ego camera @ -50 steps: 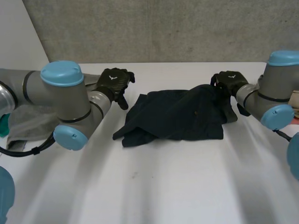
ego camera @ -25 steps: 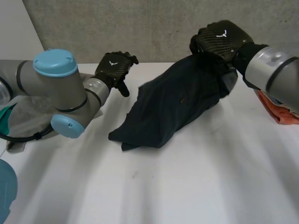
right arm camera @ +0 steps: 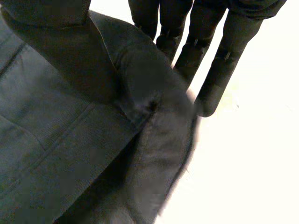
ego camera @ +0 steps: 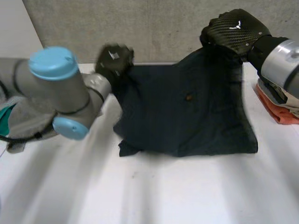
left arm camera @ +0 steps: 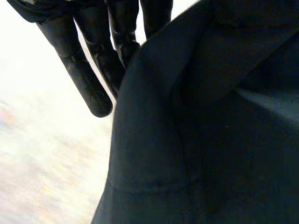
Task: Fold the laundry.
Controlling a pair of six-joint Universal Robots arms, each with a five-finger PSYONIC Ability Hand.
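R hand [ego camera: 233,32] pinches raised corner of dark garment [ego camera: 187,116], hanging spread; L hand [ego camera: 113,58] grip unclear.

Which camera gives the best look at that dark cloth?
The head view: it shows the whole dark cloth spread out, held up at one top corner by the right hand, with the left hand at the other. Each wrist view shows a close patch of it beside its own hand.

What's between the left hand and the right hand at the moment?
The dark garment, spread from the left hand at one top corner to the right hand, which pinches the other, raised corner. The head view shows it.
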